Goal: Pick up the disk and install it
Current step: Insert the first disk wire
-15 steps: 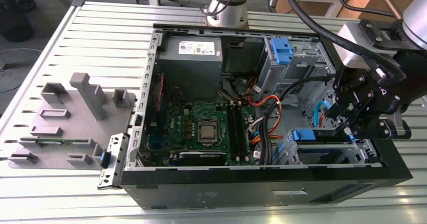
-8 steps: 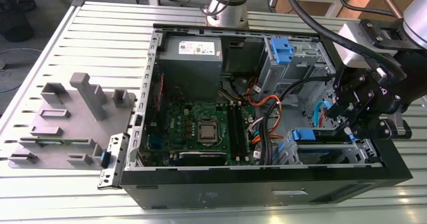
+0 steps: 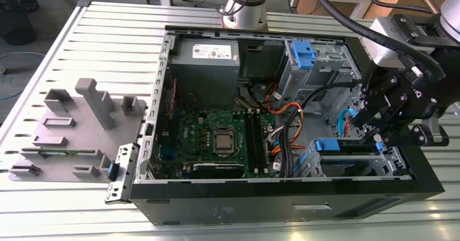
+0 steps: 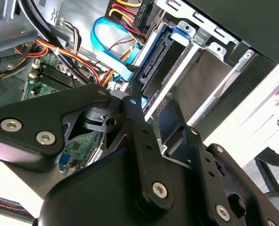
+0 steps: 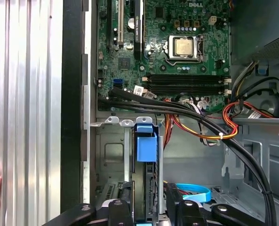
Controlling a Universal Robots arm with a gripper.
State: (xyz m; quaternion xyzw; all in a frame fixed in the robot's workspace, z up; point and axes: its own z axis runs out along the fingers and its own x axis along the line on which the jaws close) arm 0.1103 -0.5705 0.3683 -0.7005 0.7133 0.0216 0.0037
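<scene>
Hanging inside case (image 3: 287, 206), gripper (image 5: 148, 203) at disk (image 5: 145, 146) seated in drive cage (image 5: 112, 155).

Bright, even light washes the slatted metal table (image 3: 93, 36) in the exterior view, w/ glare streaks along its near edge (almost white there). Inside the open computer case (image 3: 287, 200) shadows pool toward the far side; in the first wrist view the disk (image 5: 146, 143) is flatly lit, no hard shadow.

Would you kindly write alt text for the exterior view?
The arm's end effector hangs over the disk in the drive bay of an open computer case, which lies on a slatted metal table.
</scene>
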